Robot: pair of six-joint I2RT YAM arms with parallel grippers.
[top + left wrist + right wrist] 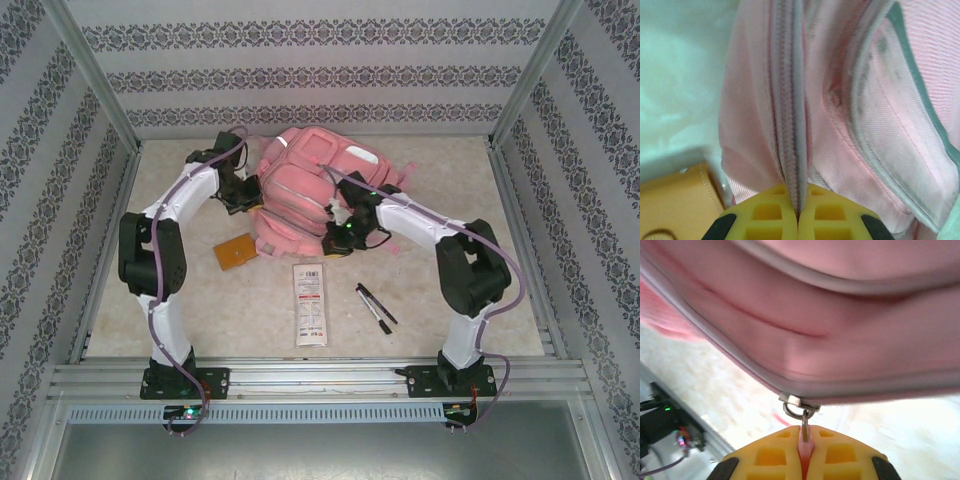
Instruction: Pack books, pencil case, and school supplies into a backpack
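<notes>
I see the backpack [305, 190] lying at the far middle of the desk [440, 200], with both arms reaching onto it. My left gripper [798, 216] is clenched on the backpack's pink fabric. Its yellow fingers pinch a fold right along the zipper line on the bag's left side. My right gripper [804, 452] is clamped on the zipper pull [801, 407] at the bag's near right edge, with the pink tab squeezed between its fingers. The booklet [235, 252] lies orange face up just beside the backpack's near left corner. The pencil case [310, 304] lies lengthwise nearer to me, apart from the bag. The two pens [375, 308] lie side by side to its right, near it but not touching.
</notes>
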